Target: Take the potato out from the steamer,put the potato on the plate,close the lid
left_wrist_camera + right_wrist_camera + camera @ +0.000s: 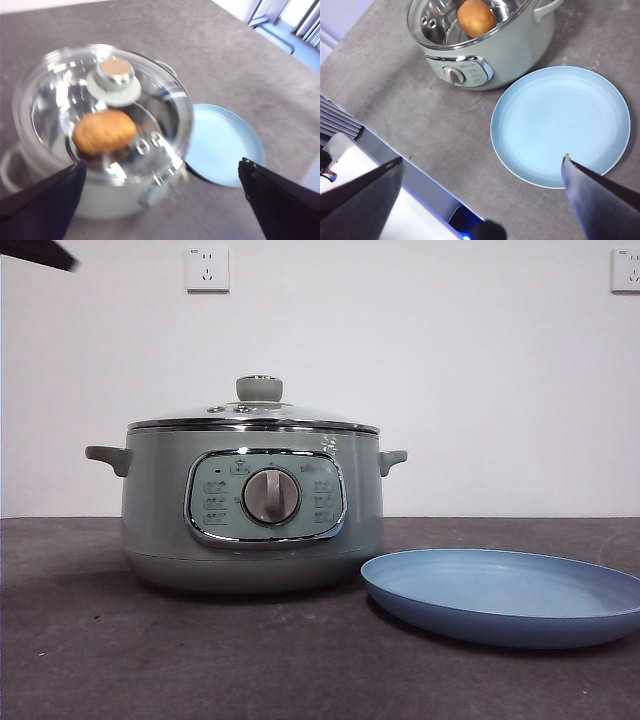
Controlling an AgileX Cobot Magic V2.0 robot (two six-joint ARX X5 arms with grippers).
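Observation:
The pale green steamer point(252, 508) stands on the dark table with the glass lid point(255, 418) shut on it. Through the glass, the orange-brown potato point(104, 131) lies inside the pot, also seen in the right wrist view as the potato point(476, 17). The blue plate point(505, 593) lies bare on the table just right of the steamer. My left gripper point(162, 164) hovers open up to the left of the steamer point(100, 200) and its lid point(107, 105), holding nothing. My right gripper point(482, 159) is open high off to the side of the plate point(560, 125), apart from everything.
A black arm tip point(40, 252) shows at the top left corner of the front view. A white wall with two sockets point(207, 268) stands behind the table. The table's near edge point(395, 150) runs below the right gripper.

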